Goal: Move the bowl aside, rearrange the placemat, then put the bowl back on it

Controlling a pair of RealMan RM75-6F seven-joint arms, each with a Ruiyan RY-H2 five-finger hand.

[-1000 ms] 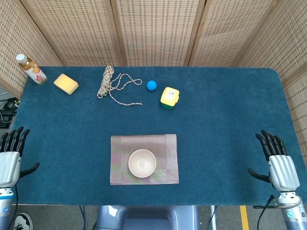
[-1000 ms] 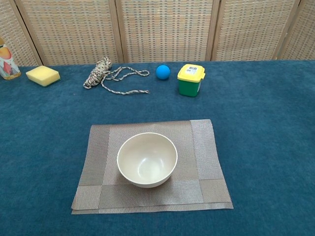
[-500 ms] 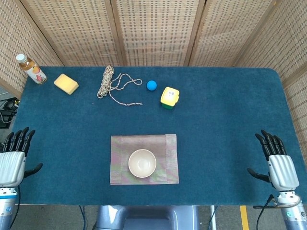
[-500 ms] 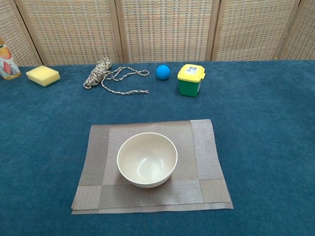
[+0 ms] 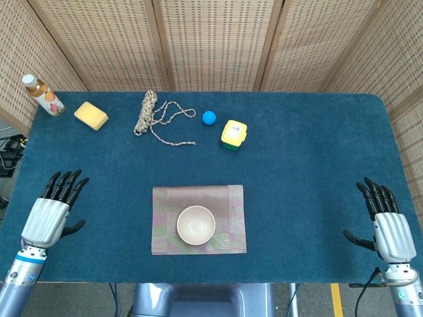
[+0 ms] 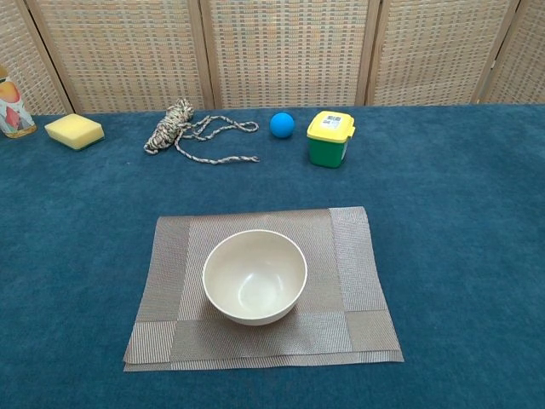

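A cream bowl (image 5: 195,224) (image 6: 254,275) stands upright in the middle of a grey-brown woven placemat (image 5: 231,201) (image 6: 353,256) near the table's front edge. In the head view my left hand (image 5: 51,212) hovers over the blue cloth well to the left of the mat, fingers spread and holding nothing. My right hand (image 5: 388,228) is at the table's front right corner, far from the mat, fingers apart and empty. Neither hand shows in the chest view.
Along the back of the table lie a drink bottle (image 5: 42,95), a yellow sponge (image 5: 91,115) (image 6: 74,130), a coiled rope (image 5: 154,117) (image 6: 186,129), a small blue ball (image 5: 209,117) (image 6: 282,124) and a yellow-lidded green container (image 5: 233,135) (image 6: 330,138). Wicker screens stand behind.
My left hand has moved in from the left edge, rightward and over the table toward the mat. The right hand shifted slightly. Bowl and placemat have not moved.
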